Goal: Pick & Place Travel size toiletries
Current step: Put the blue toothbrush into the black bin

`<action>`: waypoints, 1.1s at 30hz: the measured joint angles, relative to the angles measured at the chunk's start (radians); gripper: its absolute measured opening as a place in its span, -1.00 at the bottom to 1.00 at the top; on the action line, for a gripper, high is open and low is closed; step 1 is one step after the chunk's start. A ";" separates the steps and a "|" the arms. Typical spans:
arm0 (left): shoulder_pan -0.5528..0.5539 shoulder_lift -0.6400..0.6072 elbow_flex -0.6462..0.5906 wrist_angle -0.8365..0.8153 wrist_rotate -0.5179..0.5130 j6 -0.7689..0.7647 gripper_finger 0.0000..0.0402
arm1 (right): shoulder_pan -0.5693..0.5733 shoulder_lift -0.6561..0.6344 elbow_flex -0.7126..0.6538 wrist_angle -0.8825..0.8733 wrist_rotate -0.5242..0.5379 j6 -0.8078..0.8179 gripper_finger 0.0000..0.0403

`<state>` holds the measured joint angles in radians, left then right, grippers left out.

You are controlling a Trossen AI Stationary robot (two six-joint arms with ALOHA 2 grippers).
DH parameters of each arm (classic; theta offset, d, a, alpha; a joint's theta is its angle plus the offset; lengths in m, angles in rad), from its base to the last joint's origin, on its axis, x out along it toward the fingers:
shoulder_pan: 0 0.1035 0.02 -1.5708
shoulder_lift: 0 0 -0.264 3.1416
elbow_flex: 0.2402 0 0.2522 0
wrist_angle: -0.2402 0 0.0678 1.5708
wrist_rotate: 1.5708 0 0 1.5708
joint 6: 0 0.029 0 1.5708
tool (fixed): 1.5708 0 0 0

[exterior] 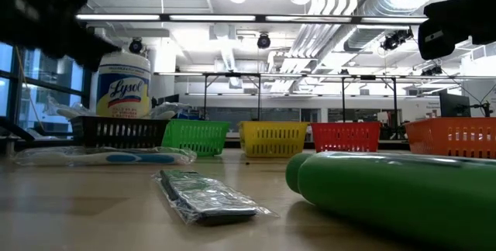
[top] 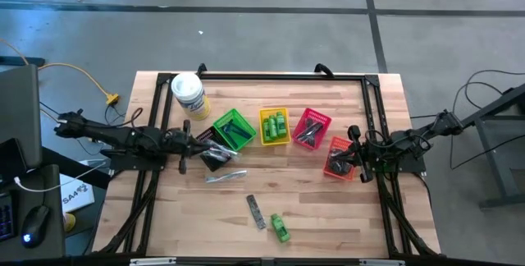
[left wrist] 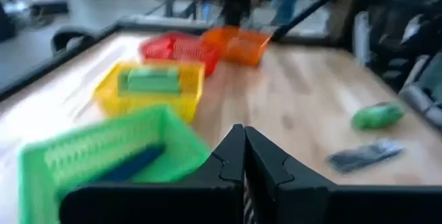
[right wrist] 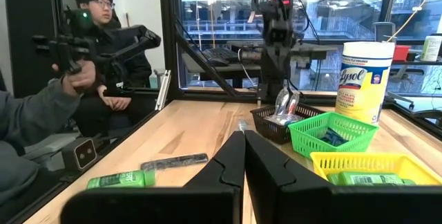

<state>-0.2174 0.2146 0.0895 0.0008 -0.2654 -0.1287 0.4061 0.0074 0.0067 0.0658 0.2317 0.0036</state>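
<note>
Standing beside the black basket (exterior: 124,132), white tub (exterior: 122,85) labelled "Lysol"; both claws (left wrist: 244,156) (right wrist: 244,156) pressed together, empty.

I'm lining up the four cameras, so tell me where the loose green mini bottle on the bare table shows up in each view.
High: green mini bottle, near front edge, beside the dark comb.
Low: huge in the foreground, lower right.
Left wrist: right side, on bare wood.
Right wrist: lower left.
Shared landmark: yellow basket.
</note>
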 joint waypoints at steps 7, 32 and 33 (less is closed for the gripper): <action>-0.010 0.272 0.192 -0.009 0.007 0.058 -1.00 | 0.000 0.000 0.000 -0.001 0.000 0.000 -0.99; -0.249 1.273 0.889 -0.433 -0.034 -0.113 -0.59 | 0.000 0.020 -0.001 -0.016 -0.023 0.027 -0.99; -0.249 1.288 0.889 -0.427 -0.033 -0.113 -0.51 | 0.000 0.020 -0.001 -0.017 -0.030 0.028 -0.99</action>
<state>-0.4667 1.5031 0.9787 -0.4262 -0.2983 -0.2413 0.4060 0.0273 0.0055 0.0488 0.2021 0.0313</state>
